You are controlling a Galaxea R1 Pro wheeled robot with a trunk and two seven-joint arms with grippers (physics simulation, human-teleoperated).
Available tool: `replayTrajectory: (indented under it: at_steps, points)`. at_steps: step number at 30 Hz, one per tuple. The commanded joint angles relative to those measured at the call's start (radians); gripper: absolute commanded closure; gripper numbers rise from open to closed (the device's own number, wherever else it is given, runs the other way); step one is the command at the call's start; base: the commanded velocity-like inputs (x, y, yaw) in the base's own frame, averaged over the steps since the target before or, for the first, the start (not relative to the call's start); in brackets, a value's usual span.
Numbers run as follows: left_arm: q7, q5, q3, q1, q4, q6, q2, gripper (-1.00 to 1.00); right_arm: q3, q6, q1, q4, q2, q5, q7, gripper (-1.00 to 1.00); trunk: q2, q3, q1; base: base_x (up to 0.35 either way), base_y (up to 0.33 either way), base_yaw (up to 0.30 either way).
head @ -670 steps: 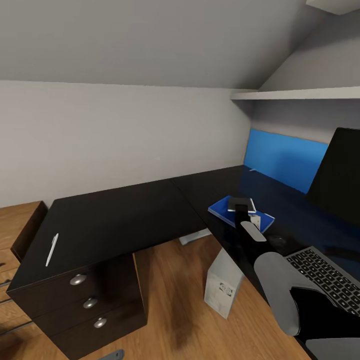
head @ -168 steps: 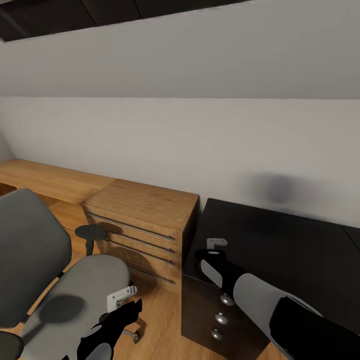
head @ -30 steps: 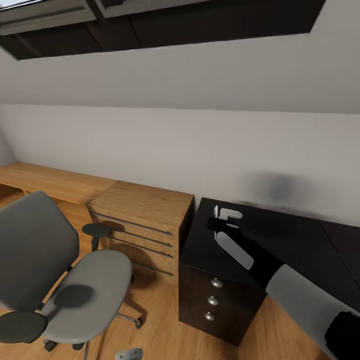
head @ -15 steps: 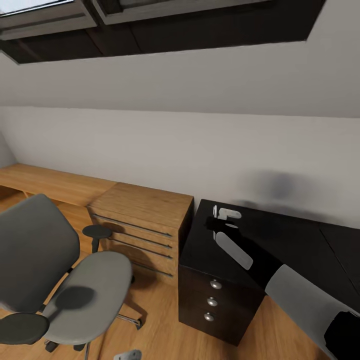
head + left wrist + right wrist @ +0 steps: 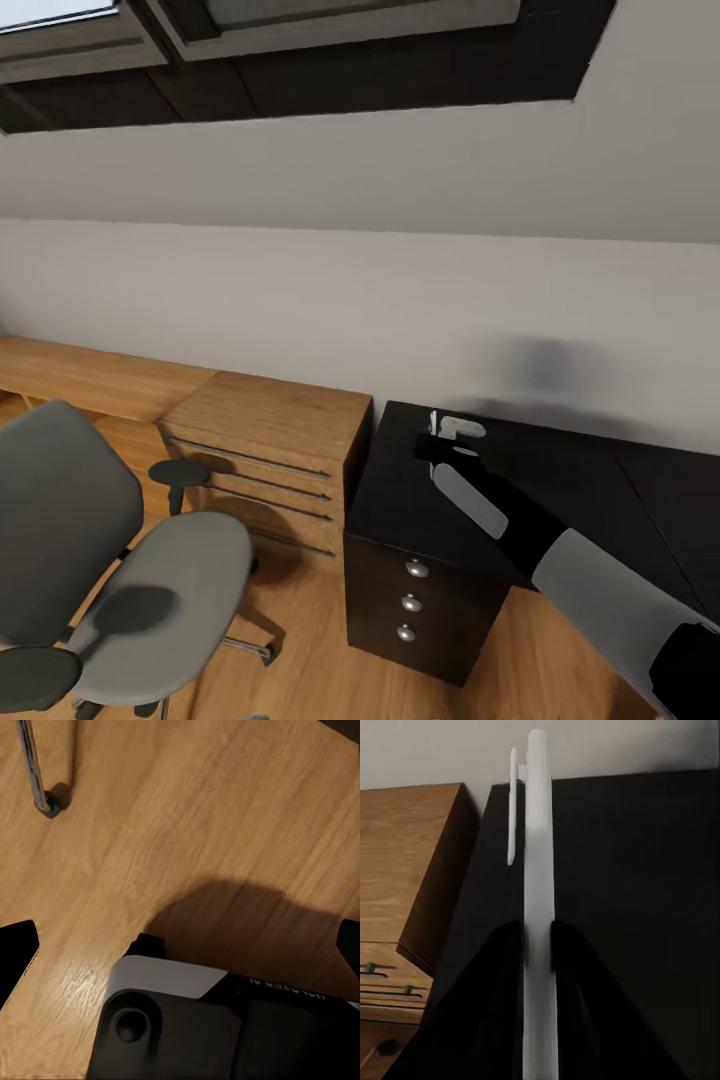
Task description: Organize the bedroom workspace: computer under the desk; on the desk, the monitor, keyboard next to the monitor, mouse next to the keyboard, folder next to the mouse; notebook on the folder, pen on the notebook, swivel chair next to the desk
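So I've got the desk [image 5: 590,500] running from centre out to 3 o'clock in the head view, the swivel chair [image 5: 110,560] down at 8 o'clock, and the oak drawer unit [image 5: 270,440] wedged between them. Over the last second the view has edged up and a bit right, and my right arm hasn't budged over the desk's near corner. The right gripper [image 5: 445,432] is pinched shut on the pen [image 5: 538,907], which stands up between the fingers [image 5: 484,1020]. So the pickup looks done, and carrying it to the notebook is my next job, I reckon. The left gripper's fingers [image 5: 16,949] are spread wide over bare floor [image 5: 187,817]. Nothing's blocking the desktop here.
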Motion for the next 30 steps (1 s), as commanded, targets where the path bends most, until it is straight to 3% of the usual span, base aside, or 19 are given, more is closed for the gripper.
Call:
replayTrajectory:
  at_steps: [1,4,9,12,13,15,16,18,22,23,26,30]
  points:
    - [0.008,0.004,-0.005,-0.001,0.005,0.002,0.000,-1.00,0.001,0.004,-0.002,0.000,-0.002,-0.004,-0.005,1.00,0.006,0.002,-0.004,0.000,0.000,-0.267]
    - [0.007,0.004,-0.004,-0.001,0.038,-0.004,-0.012,-1.00,-0.022,0.004,-0.002,0.012,-0.003,-0.008,-0.006,1.00,0.027,0.012,-0.015,0.000,0.000,-0.279]
    - [0.007,0.003,-0.003,-0.001,0.119,-0.033,-0.041,-1.00,-0.099,0.004,-0.002,0.055,-0.003,-0.011,-0.007,1.00,0.062,0.027,-0.034,0.000,0.000,-0.289]
    - [0.007,0.002,-0.003,-0.001,0.159,-0.061,-0.052,-1.00,-0.179,0.007,-0.002,0.091,-0.004,-0.012,-0.007,1.00,0.083,0.037,-0.046,0.000,0.000,-0.292]
    - [0.007,0.002,-0.004,-0.001,0.169,-0.103,-0.062,-1.00,-0.244,0.010,-0.002,0.113,-0.004,-0.011,-0.009,1.00,0.090,0.040,-0.050,0.000,0.000,-0.293]
    - [0.008,0.004,-0.004,-0.001,0.174,-0.134,-0.075,-1.00,-0.288,0.012,-0.002,0.130,-0.004,-0.011,-0.009,1.00,0.104,0.046,-0.057,0.000,0.000,-0.294]
    - [0.014,0.004,-0.004,-0.001,0.177,-0.152,-0.083,-1.00,-0.320,0.012,-0.002,0.154,-0.011,-0.011,-0.016,1.00,0.111,0.049,-0.061,0.000,0.000,-0.294]
    - [0.015,0.003,-0.004,-0.001,0.178,-0.155,-0.084,-1.00,-0.326,0.013,-0.002,0.165,-0.021,-0.011,-0.023,1.00,0.125,0.056,-0.069,0.000,0.000,-0.295]
    - [0.013,0.001,-0.002,-0.001,0.168,-0.187,-0.072,-1.00,-0.334,0.013,-0.002,0.177,-0.073,-0.012,-0.033,1.00,0.153,0.068,-0.084,0.000,0.000,-0.295]
    - [0.010,0.001,-0.003,-0.001,0.158,-0.218,-0.063,-1.00,-0.355,0.014,-0.002,0.178,-0.093,-0.012,-0.039,1.00,0.160,0.071,-0.088,0.000,0.000,-0.295]
    - [0.008,0.000,-0.008,-0.001,0.150,-0.244,-0.055,-1.00,-0.413,0.026,-0.003,0.177,-0.108,-0.011,-0.070,1.00,0.181,0.081,-0.100,0.000,0.000,-0.295]
    - [0.010,0.002,-0.017,-0.001,0.161,-0.259,-0.049,-1.00,-0.439,0.036,-0.003,0.178,-0.148,-0.010,-0.092,1.00,0.209,0.093,-0.115,0.000,0.000,-0.296]
